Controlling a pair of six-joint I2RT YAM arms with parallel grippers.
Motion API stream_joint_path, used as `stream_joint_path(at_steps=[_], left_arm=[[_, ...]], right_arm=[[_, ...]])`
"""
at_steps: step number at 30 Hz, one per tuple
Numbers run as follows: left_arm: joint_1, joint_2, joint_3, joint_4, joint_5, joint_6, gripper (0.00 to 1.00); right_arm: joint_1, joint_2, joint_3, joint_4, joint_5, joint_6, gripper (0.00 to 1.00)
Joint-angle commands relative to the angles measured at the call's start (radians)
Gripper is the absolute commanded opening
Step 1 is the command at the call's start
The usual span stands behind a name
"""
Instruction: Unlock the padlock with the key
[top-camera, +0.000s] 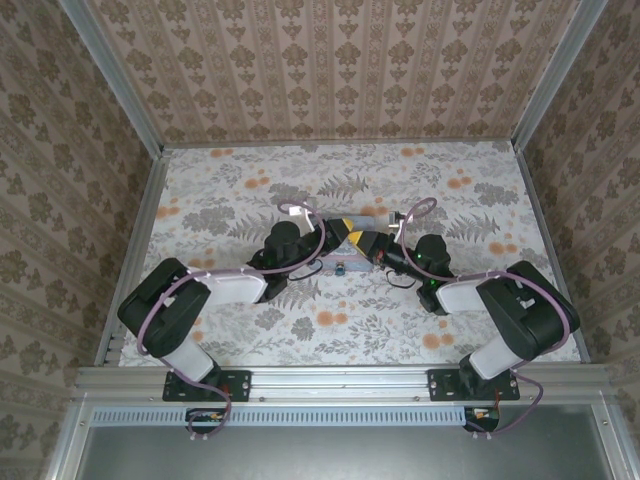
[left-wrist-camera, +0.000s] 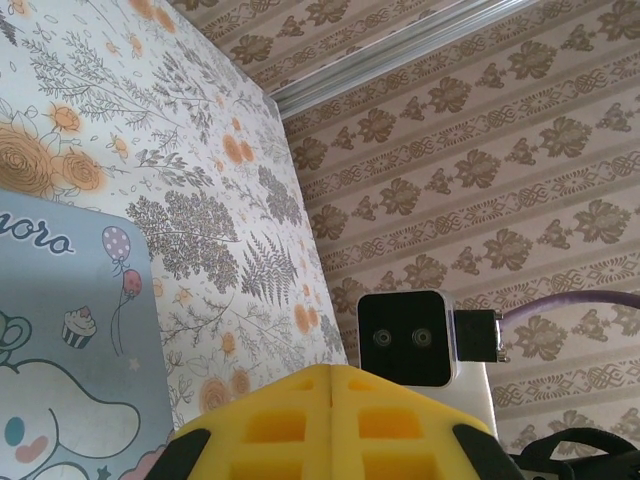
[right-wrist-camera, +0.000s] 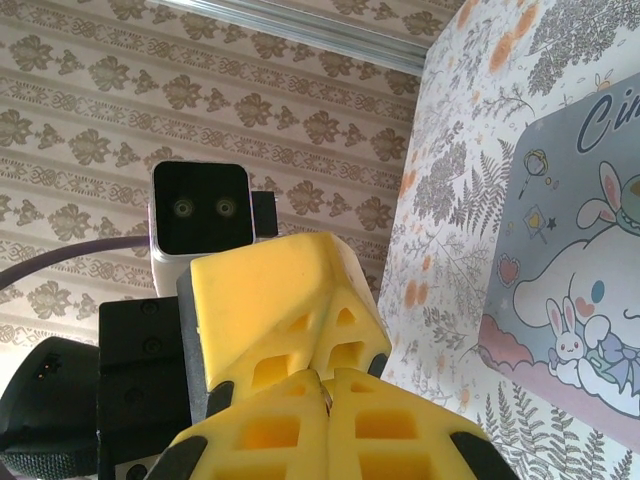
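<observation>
Top view: left hand and right hand meet over the tin, the padlock seemingly that dark speck at its near edge. Left wrist: left hand pressed together. Right wrist: right hand pinches a brassy sliver, likely the key. It's light, stiff, slippery; hold its bow.

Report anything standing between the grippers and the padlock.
Nothing visible does. The left gripper and right gripper are shut, tips close together by the cartoon tin. The padlock itself is too small to make out between them.
</observation>
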Motion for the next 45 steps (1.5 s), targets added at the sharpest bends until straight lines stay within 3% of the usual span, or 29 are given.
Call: stream_joint_path(at_steps=[1,15,16,23,28,35,45], left_arm=[[-0.017,-0.055,-0.023,0.021,-0.018,0.016,0.00],[-0.032,-0.066,-0.028,-0.008,-0.055,0.024,0.00],[-0.032,-0.069,-0.029,-0.014,-0.059,0.023,0.05],[0.027,-0.184,-0.099,-0.078,-0.080,0.031,0.63],[0.074,-0.384,-0.146,-0.313,-0.097,0.096,0.85],[0.088,-0.594,-0.083,-0.714,-0.088,0.283,1.00],[0.075,-0.596,0.047,-1.052,-0.032,0.477,1.00]], right_arm=[[-0.015,-0.018,-0.015,-0.021,0.112,0.007,0.00],[-0.019,-0.028,-0.007,-0.072,0.107,-0.006,0.00],[-0.019,-0.031,-0.001,-0.087,0.094,-0.016,0.00],[-0.036,-0.142,-0.012,-0.308,0.070,-0.152,0.00],[-0.052,-0.266,-0.010,-0.471,0.066,-0.224,0.00],[-0.068,-0.324,-0.007,-0.583,0.056,-0.252,0.00],[-0.071,-0.320,0.015,-0.645,0.105,-0.295,0.00]])
